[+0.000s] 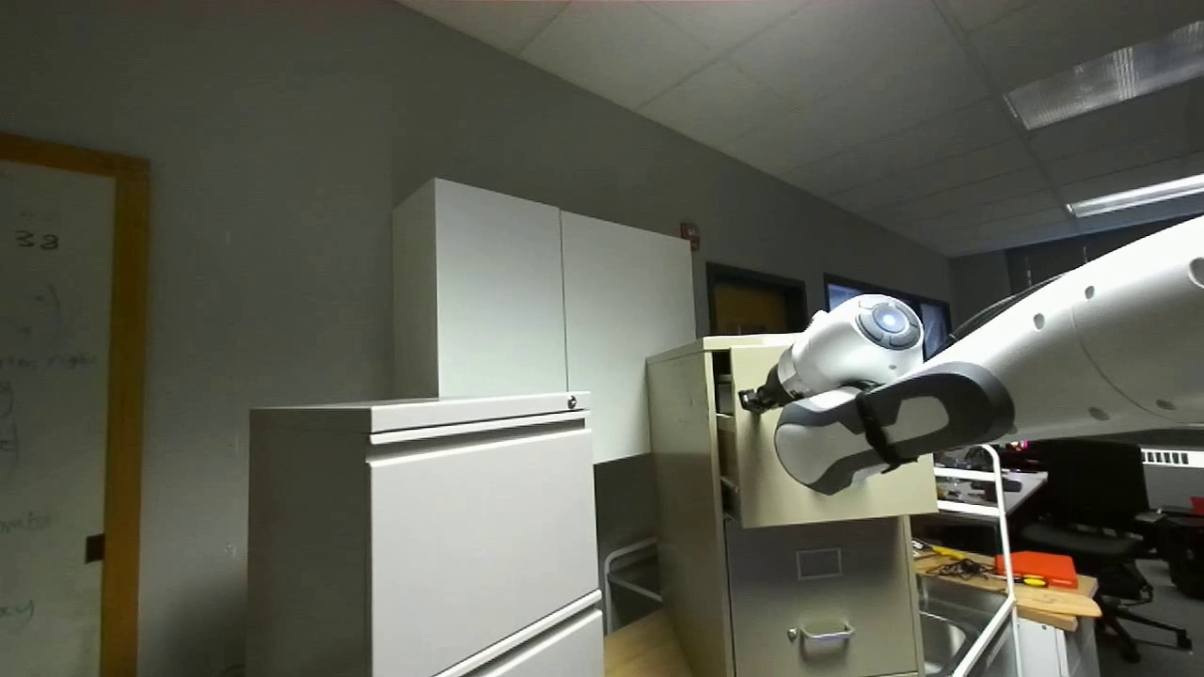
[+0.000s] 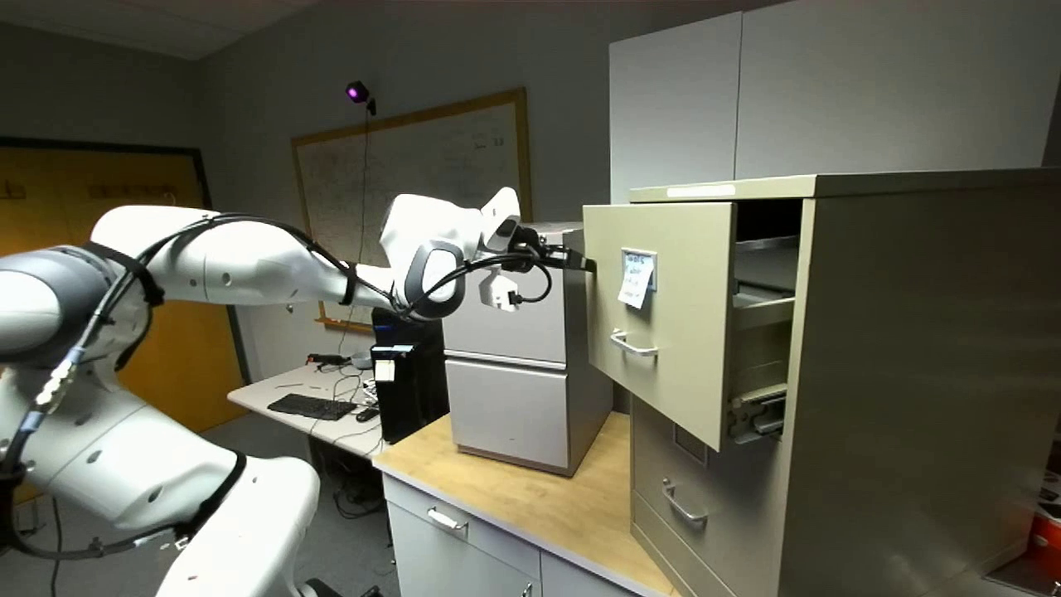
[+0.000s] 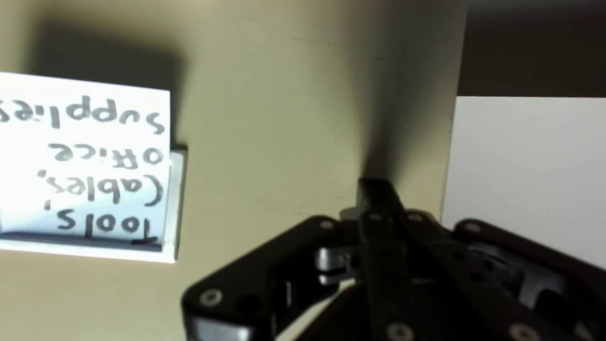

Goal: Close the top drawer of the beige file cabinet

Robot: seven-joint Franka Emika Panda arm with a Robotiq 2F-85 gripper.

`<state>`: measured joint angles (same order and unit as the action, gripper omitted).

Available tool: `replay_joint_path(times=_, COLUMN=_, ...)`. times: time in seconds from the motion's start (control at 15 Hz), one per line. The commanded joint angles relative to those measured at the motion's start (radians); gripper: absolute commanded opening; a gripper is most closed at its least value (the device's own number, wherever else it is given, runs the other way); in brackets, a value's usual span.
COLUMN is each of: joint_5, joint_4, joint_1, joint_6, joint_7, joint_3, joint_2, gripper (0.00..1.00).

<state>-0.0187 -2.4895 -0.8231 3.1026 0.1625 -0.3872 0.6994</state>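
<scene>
The beige file cabinet shows in both exterior views (image 1: 682, 470) (image 2: 912, 348). Its top drawer, with a flat cream front (image 1: 767, 470) (image 2: 688, 332), stands partly pulled out, with a gap showing its inside. The drawer front also fills much of the wrist view (image 3: 270, 118). It has a small handle (image 2: 634, 343) and a paper label (image 2: 637, 278), which also shows in the wrist view (image 3: 94, 166). My gripper (image 1: 750, 401) (image 2: 588, 264) is shut and empty. Its fingertips (image 3: 376, 184) are at the drawer front, near the side edge; exact contact is hard to tell.
A light-grey lateral cabinet (image 1: 480, 545) (image 2: 507, 414) stands beside the beige one on a wooden counter (image 2: 497, 506). A white cupboard (image 1: 499, 301) (image 2: 870, 91) hangs behind. The lower drawer (image 1: 828, 583) is shut. A white rail (image 1: 1002, 545) stands by the sink.
</scene>
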Motion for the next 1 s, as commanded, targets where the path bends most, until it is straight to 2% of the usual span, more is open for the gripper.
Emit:
replay_joint_path(times=0.0, joint_5=-0.039, joint_4=0.156, joint_1=-0.040, joint_6=-0.035, joint_7=0.047, joint_3=-0.059, joint_2=-0.170, gripper=0.00)
replay_joint_path(times=0.67, joint_5=-0.118, joint_4=0.338, joint_1=-0.014, joint_6=-0.161, joint_7=0.148, joint_3=-0.062, joint_2=-0.353, gripper=0.00)
replay_joint_path(times=0.73, joint_5=-0.079, joint_4=0.355, joint_1=-0.042, joint_6=-0.173, joint_7=0.125, joint_3=-0.093, joint_2=-0.365, gripper=0.00)
replay_joint_path(times=0.8, joint_5=-0.129, joint_4=0.375, joint_1=-0.010, joint_6=-0.187, joint_7=0.164, joint_3=-0.069, joint_2=-0.392, gripper=0.00)
replay_joint_path(times=0.87, joint_5=-0.137, joint_4=0.392, joint_1=-0.006, joint_6=-0.200, joint_7=0.171, joint_3=-0.071, joint_2=-0.409, gripper=0.00)
replay_joint_path(times=0.93, joint_5=-0.099, joint_4=0.411, joint_1=-0.036, joint_6=-0.211, joint_7=0.147, joint_3=-0.103, joint_2=-0.423, gripper=0.00)
